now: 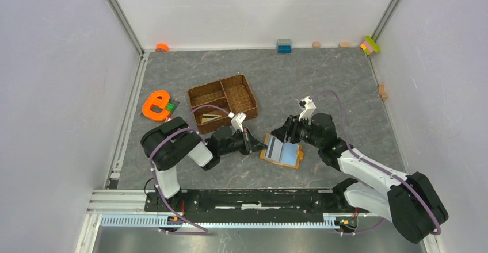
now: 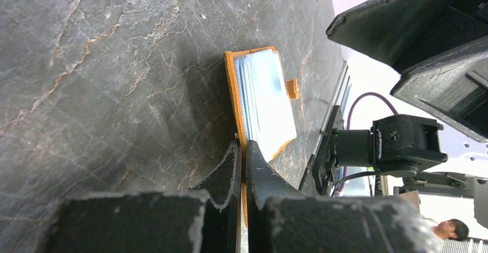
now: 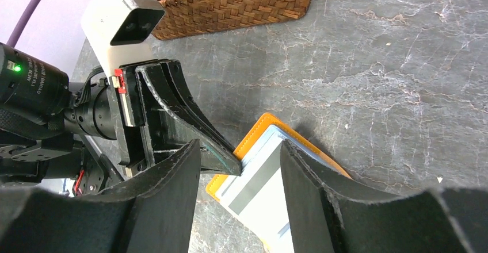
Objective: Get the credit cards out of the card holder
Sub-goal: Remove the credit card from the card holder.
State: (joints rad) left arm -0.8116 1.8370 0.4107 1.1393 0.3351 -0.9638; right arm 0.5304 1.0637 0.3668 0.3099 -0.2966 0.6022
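Observation:
The orange card holder (image 1: 281, 152) lies open on the table between the arms, pale blue lining up. My left gripper (image 1: 254, 143) is shut on its left edge; in the left wrist view the jaws (image 2: 243, 151) pinch the orange edge of the holder (image 2: 262, 100). My right gripper (image 1: 287, 135) is open over the holder's far side. In the right wrist view its fingers (image 3: 240, 149) straddle a white credit card with a grey stripe (image 3: 260, 183) sticking out of the holder (image 3: 255, 133), without closing on it. Further cards are hidden in the slots.
A brown woven divided tray (image 1: 250, 95) stands just behind the left gripper, with a flat beige thing (image 1: 212, 117) in its near compartment. An orange e-shaped toy (image 1: 155, 104) lies left of it. Coloured bricks (image 1: 283, 46) line the back wall.

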